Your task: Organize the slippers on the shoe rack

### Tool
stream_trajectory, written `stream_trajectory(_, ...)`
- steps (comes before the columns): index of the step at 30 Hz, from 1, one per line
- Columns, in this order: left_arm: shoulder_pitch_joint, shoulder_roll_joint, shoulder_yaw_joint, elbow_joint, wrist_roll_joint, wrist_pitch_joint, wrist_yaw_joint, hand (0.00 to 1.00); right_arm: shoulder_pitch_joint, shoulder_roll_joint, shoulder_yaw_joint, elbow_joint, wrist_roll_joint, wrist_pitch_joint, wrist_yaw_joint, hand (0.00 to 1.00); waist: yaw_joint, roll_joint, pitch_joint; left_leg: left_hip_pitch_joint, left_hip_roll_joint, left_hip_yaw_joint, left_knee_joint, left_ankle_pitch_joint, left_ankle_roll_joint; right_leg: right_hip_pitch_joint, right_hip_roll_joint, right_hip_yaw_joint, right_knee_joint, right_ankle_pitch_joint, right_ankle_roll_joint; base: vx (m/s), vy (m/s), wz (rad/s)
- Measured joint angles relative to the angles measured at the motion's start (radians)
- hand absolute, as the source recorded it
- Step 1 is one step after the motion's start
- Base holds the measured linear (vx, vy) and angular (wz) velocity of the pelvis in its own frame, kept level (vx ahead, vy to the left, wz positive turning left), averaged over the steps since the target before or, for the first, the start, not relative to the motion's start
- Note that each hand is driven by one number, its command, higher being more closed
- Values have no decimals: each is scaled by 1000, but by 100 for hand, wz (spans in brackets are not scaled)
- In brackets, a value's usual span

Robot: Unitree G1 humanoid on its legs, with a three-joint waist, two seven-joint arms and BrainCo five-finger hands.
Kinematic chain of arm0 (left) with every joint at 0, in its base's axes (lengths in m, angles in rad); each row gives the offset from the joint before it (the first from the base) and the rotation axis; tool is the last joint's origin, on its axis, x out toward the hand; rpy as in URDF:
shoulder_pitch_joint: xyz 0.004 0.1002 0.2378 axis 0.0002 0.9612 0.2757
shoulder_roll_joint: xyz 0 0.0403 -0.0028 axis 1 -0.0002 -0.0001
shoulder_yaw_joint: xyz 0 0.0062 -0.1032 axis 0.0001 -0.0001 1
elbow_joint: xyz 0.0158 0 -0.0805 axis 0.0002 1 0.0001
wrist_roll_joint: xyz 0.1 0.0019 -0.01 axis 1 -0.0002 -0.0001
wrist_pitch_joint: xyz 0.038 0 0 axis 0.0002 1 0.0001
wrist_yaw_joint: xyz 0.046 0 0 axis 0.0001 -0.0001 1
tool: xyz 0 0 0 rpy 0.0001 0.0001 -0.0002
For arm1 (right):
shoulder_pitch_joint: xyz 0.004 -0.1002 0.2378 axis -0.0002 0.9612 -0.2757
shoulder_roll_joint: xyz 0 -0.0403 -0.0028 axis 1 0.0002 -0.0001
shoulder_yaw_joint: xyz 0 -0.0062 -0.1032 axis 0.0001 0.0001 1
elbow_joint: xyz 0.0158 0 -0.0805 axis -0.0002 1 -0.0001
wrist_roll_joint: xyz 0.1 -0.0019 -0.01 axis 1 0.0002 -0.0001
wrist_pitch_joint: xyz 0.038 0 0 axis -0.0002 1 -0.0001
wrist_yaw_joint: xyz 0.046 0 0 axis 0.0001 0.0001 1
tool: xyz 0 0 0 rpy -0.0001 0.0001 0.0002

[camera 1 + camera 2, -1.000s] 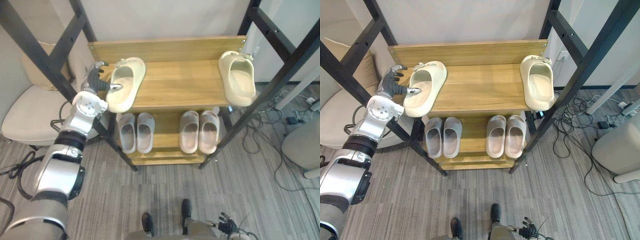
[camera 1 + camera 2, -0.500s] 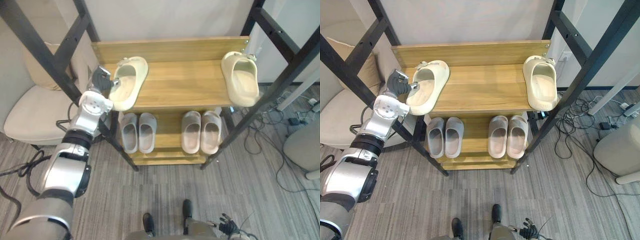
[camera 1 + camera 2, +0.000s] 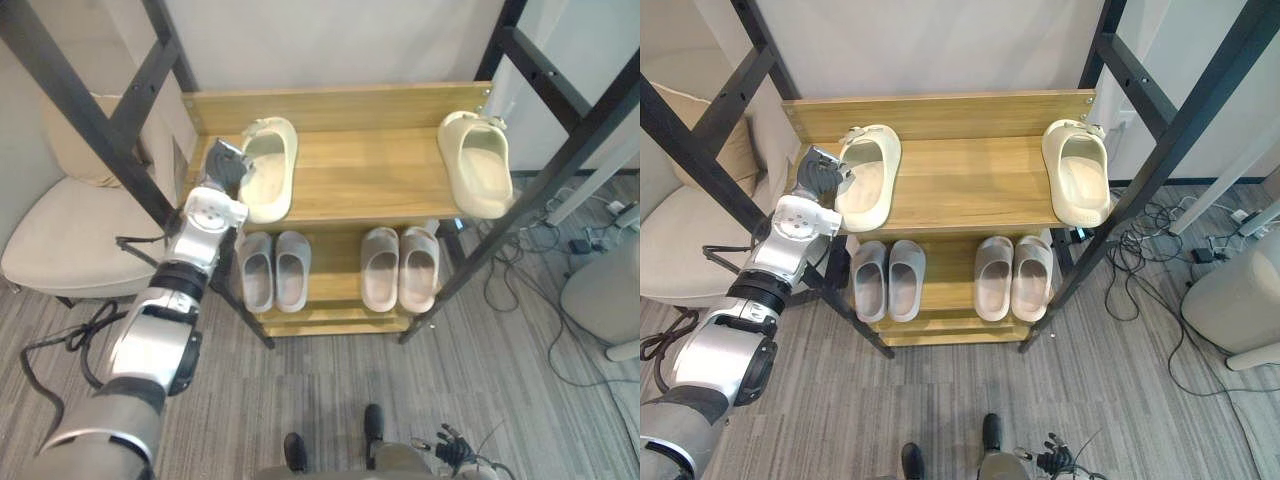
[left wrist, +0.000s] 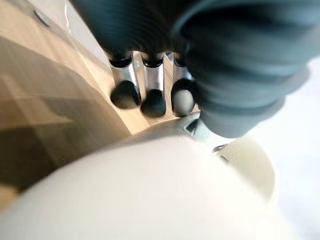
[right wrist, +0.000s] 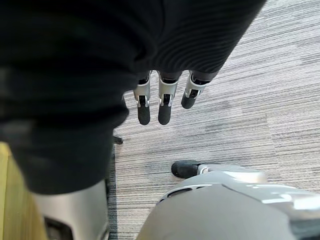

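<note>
Item: shoe rack [image 3: 365,175], two wooden shelves in a black frame, centre of the head views.

Top shelf, upper left: one cream slipper [image 3: 268,180], lying flat, toe toward the back board, close to the shelf's left edge.
Top shelf, upper right: second cream slipper [image 3: 478,178], flat, toe toward the back, at the right edge. The two are well apart, with bare wood between them.

Lower shelf, centre left: grey pair [image 3: 292,270], side by side.
Lower shelf, centre right: second grey pair [image 3: 418,270], side by side.

Left hand [image 3: 222,165]: at the left edge of the top shelf, set against the outer side of the left cream slipper. In the wrist view its fingers [image 4: 153,97] are curled in and close together, dark tips down by the wood just past the slipper's rim; nothing is pinched.

Right hand [image 5: 165,102]: low, over the grey carpet [image 3: 330,380], fingers straight and relaxed, holding nothing.

Surroundings: pale chair [image 3: 70,235] with a beige cushion [image 3: 75,140] at left; loose cables [image 3: 1150,235] on the floor at right.
</note>
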Motion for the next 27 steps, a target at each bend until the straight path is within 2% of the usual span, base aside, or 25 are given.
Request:
stream_trajectory(5, 0, -34, 0, -17, 1, 0, 22, 0, -1, 1, 1, 0, 1, 1, -10, 0, -6, 0, 0, 3, 2, 0, 0, 1, 1, 2, 2, -1, 2, 0, 0, 0, 0, 0)
stream_trajectory(12, 0, -72, 3, -167, 0, -1, 68, 0, 0, 1, 8, -1, 2, 1, -16, 0, -6, 2, 1, 21, 1, -23, 0, 1, 1, 32, -1, -30, 1, -5, 2, 1, -1, 8)
stream_trajectory(16, 1, -75, 19, -220, 0, -1, 89, 0, -2, -6, 21, -2, 2, 3, -16, 0, -3, 2, 0, 24, 1, -30, 0, 1, 2, 39, -4, -42, -1, -9, 1, -22, -7, 7)
stream_trajectory(27, 4, -69, 52, -235, 0, 0, 106, 0, -11, -13, 48, -3, 5, 7, -16, 0, -6, 8, 2, 33, 3, -56, 0, 0, 2, 61, -3, -59, 0, -21, 3, 0, -10, 7)
